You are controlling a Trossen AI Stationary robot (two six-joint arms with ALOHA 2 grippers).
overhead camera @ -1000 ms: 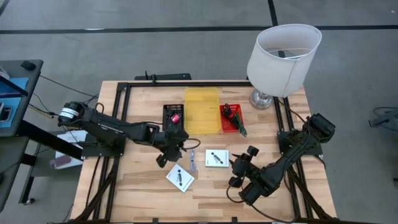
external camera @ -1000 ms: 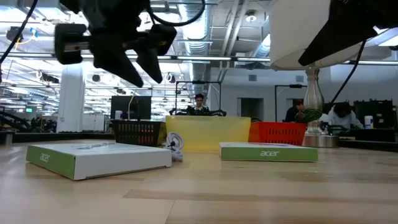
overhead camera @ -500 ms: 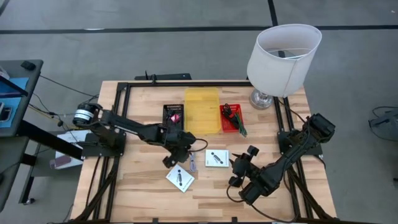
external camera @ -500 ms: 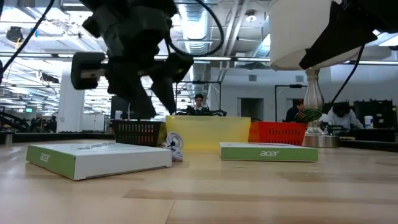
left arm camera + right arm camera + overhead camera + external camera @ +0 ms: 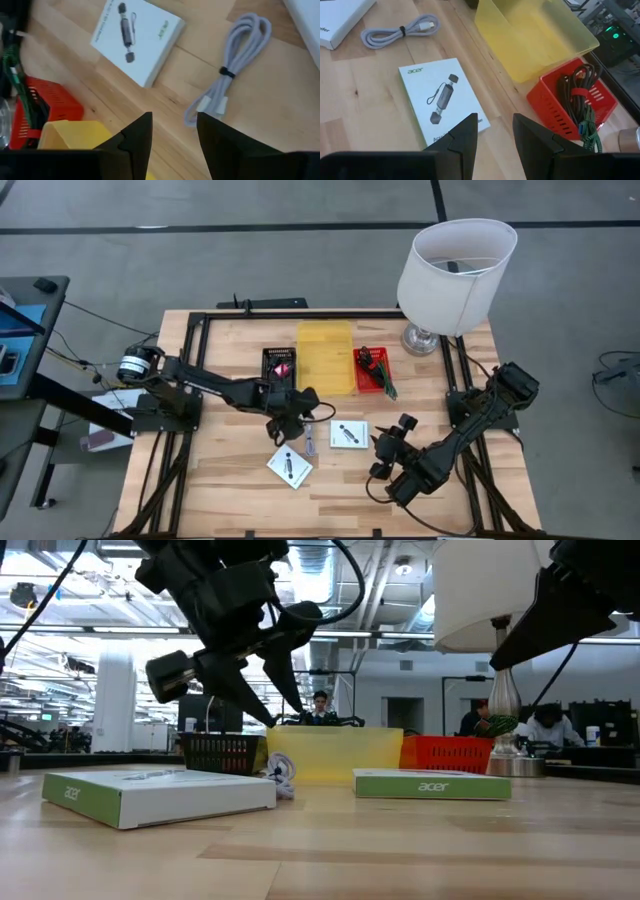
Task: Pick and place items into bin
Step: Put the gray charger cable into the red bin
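My left gripper (image 5: 298, 418) is open and empty, held above the table just left of a pale coiled cable (image 5: 310, 442), which lies flat on the wood ahead of its fingers (image 5: 226, 95). In the low view the left gripper (image 5: 288, 718) hangs tilted, clear of the table. Two white square boxes lie flat: one (image 5: 349, 434) right of the cable, one (image 5: 290, 468) nearer the front edge. My right gripper (image 5: 387, 444) is open and empty, low over the table just right of the first box (image 5: 445, 100).
Three bins stand in a row at the table's middle back: black (image 5: 279, 365) with a pink item, yellow (image 5: 325, 358), and red (image 5: 373, 370) holding cords. A white-shaded lamp (image 5: 455, 270) stands at the back right corner. Bare wood lies along the front edge.
My left gripper has moved toward the table's right edge and down toward the pale cable, tipping so that its fingers slant down and rightward. It has stayed open. The boxes and cable lie where they were.
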